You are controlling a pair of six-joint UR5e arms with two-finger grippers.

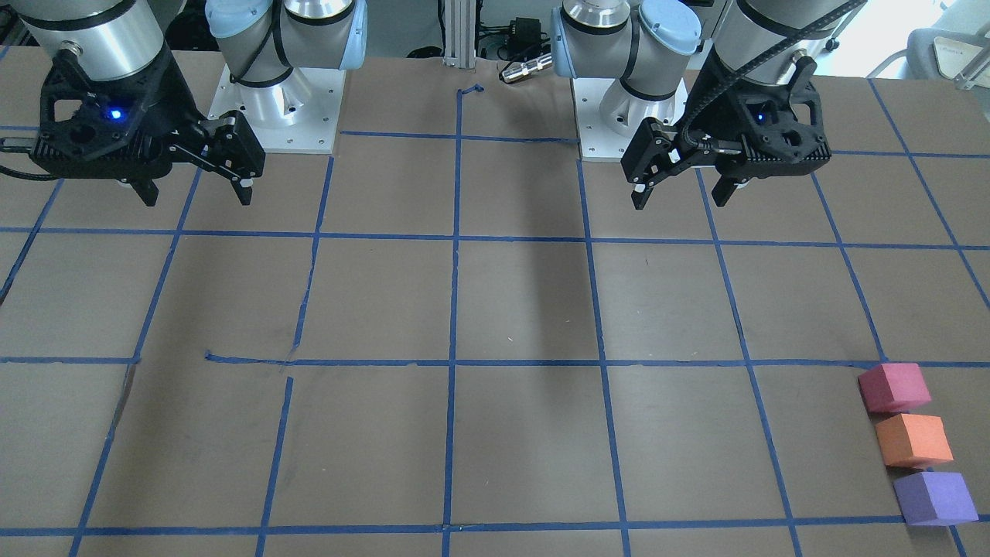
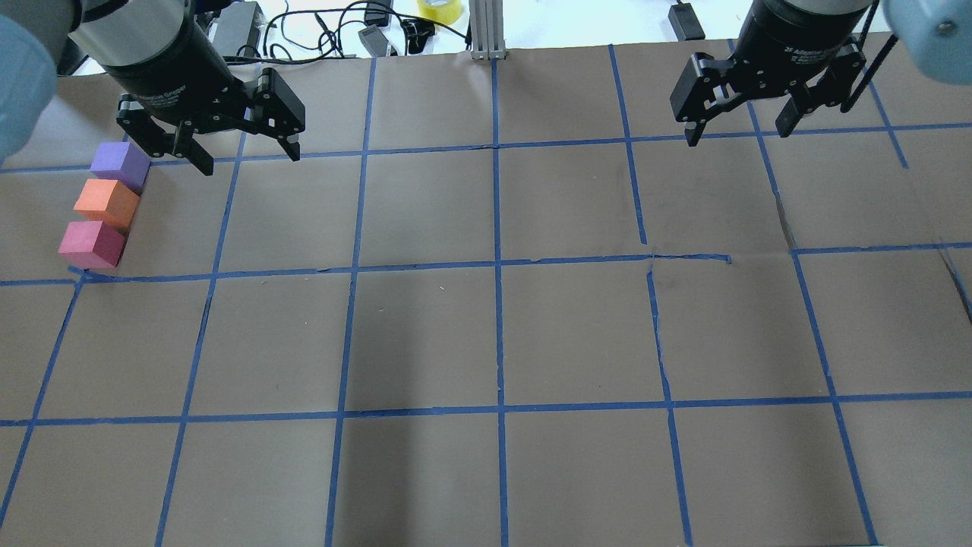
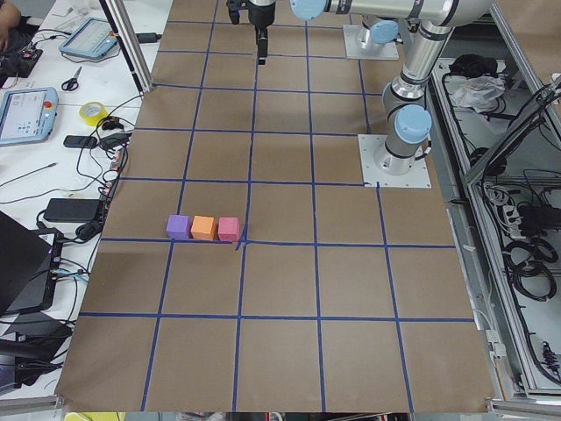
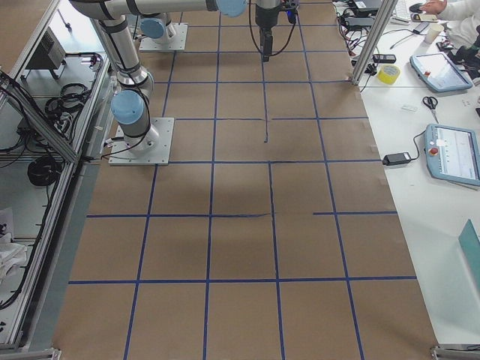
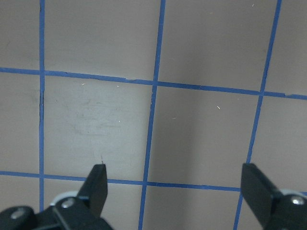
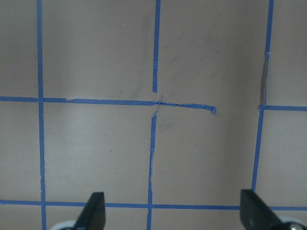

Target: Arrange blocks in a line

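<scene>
The three blocks lie in a touching row near the table's left edge: purple [image 2: 120, 162], orange [image 2: 106, 202] and pinkish-red [image 2: 91, 243]. They also show in the front view as pinkish-red [image 1: 893, 387], orange [image 1: 915, 439] and purple [image 1: 933, 497], and in the left side view [image 3: 203, 227]. My left gripper [image 2: 249, 161] hangs open and empty above the table, just right of the purple block; its wrist view [image 5: 175, 184] shows only bare table. My right gripper [image 2: 738, 137] is open and empty at the far right, also seen in the front view [image 1: 196, 199].
The table is brown paper marked with a blue tape grid [image 2: 497, 266]. Both arm bases [image 1: 278, 116] stand at the robot's side. Cables, a tape roll [image 2: 438, 9] and tablets [image 3: 26, 114] lie beyond the far edge.
</scene>
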